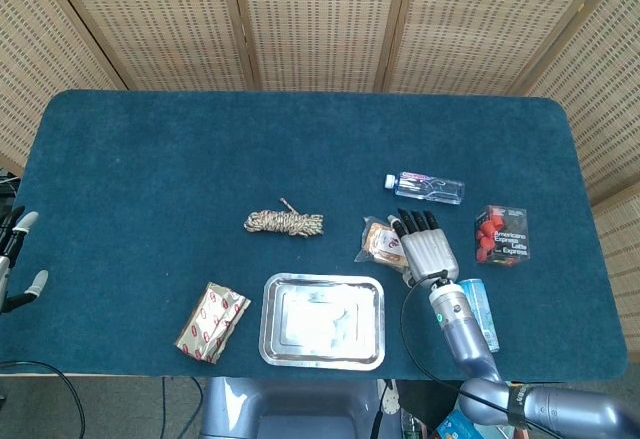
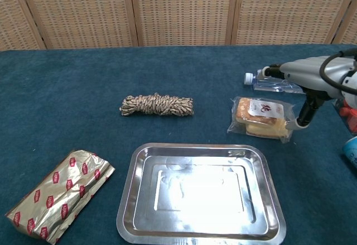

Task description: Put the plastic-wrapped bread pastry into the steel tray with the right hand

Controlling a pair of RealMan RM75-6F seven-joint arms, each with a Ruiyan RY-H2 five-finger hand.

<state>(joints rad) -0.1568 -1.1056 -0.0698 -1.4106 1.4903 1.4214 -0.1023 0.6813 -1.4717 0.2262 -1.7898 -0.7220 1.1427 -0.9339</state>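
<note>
The plastic-wrapped bread pastry (image 1: 384, 243) (image 2: 260, 118) lies on the blue cloth just beyond the right far corner of the steel tray (image 1: 271, 331) (image 2: 129, 201), which holds nothing. My right hand (image 1: 427, 248) (image 2: 303, 82) hovers over the pastry's right edge, palm down, fingers apart and stretched toward the far side, with nothing in it. One of its fingers points down at the wrapper's right rim in the chest view. My left hand (image 1: 14, 259) hangs off the table's left edge, fingers apart and empty.
A coiled rope (image 1: 284, 222) (image 2: 157, 105) lies left of the pastry. A water bottle (image 1: 427, 187) (image 2: 280, 81) lies beyond it. A red-printed box (image 1: 502, 233) and a blue can (image 1: 480, 308) sit to the right. A gold foil packet (image 1: 212, 321) (image 2: 58, 192) lies left of the tray.
</note>
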